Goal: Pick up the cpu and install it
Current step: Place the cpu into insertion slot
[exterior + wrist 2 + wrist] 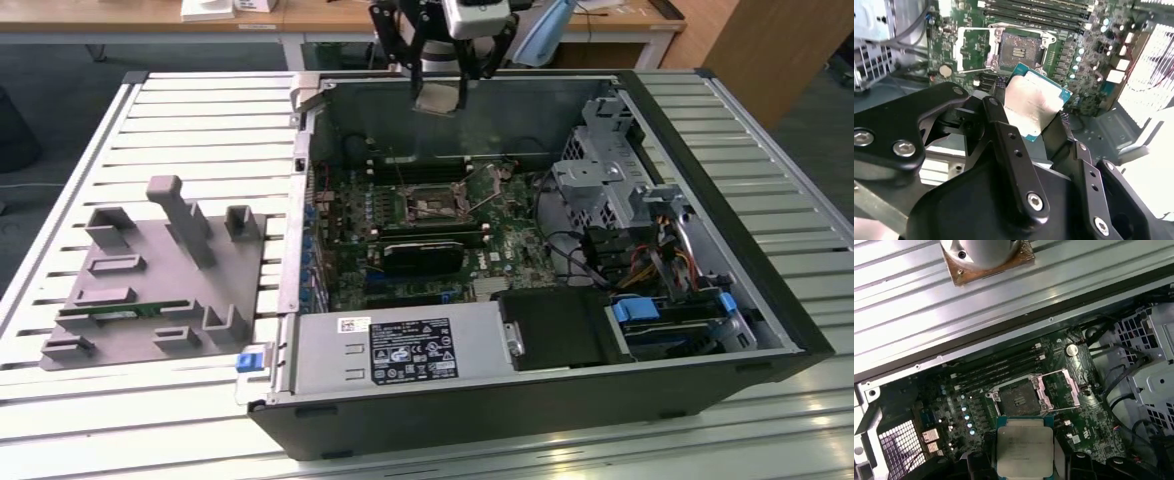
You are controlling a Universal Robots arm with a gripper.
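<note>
While our gripper (1029, 112) pinches the cpu (1024, 446) by two opposite edges, we hang well above the socket (1016, 399). The socket lies open and bare below the cpu.

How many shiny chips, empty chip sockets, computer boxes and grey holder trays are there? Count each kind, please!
cpu: 1, held by the gripper
empty socket: 1
computer case: 1, lying open
grey holder tray: 1, beside the case
Total: 4
</note>
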